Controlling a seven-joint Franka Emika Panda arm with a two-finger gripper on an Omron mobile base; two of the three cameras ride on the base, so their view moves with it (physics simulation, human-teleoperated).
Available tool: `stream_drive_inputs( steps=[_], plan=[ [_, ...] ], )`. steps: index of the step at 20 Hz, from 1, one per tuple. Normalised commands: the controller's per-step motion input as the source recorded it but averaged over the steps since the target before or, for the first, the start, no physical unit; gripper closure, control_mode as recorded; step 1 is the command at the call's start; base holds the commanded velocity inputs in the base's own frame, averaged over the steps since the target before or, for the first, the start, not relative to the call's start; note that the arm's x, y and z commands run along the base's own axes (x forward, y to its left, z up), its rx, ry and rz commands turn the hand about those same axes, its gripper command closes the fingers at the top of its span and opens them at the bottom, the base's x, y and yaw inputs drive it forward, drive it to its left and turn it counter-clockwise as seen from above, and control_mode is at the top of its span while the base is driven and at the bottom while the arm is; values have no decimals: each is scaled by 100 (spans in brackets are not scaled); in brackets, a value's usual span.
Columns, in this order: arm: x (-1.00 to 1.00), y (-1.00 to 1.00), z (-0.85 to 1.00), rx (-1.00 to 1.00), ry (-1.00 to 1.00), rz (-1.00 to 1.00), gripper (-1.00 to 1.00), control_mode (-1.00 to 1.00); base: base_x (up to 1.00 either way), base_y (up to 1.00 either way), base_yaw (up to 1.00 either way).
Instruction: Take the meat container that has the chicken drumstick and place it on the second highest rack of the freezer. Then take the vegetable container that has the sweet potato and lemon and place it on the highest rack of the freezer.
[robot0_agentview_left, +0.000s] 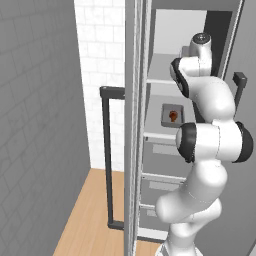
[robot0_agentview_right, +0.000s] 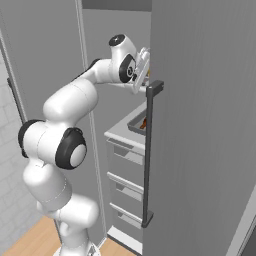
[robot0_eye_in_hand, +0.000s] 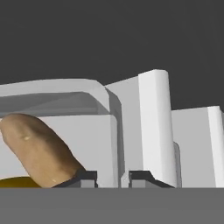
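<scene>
Reaching into the open freezer (robot0_agentview_left: 200, 30), the white arm extends to the upper centre of both base views; the gripper (robot0_eye_in_hand: 113, 177) appears at the bottom centre of the hand view, its two dark tips set slightly apart astride the thin white wall of the vegetable container (robot0_eye_in_hand: 153, 131), though whether they pinch that wall cannot be told. The hand view alone gives the contents: the sweet potato (robot0_eye_in_hand: 37, 148), a smooth tan-brown oblong, lies at lower left inside the container, and a sliver of yellow, likely the lemon (robot0_eye_in_hand: 15, 182), sits beneath it at the bottom left edge. The left base view shows the chicken drumstick (robot0_agentview_left: 173, 116), glossy reddish-brown, in a shallow grey tray (robot0_agentview_left: 172, 122) on a pale shelf at centre frame, below the arm's wrist; the right base view shows that tray partly hidden behind the dark vertical bar handle (robot0_agentview_right: 148, 155) on the matte grey door. No writing or labels are legible anywhere.
</scene>
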Motion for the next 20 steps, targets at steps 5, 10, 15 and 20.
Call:
stream_drive_inputs(
  steps=[5,10,15,20],
  plan=[
    [0,0,0,0,0,0,-100,-100,0,0,0],
    [0,0,0,0,0,0,-100,-100,0,0,0],
    [-26,1,14,0,-23,5,-100,-100,0,0,0],
    [-34,10,36,0,-30,2,-100,-100,0,0,0]
  ],
)
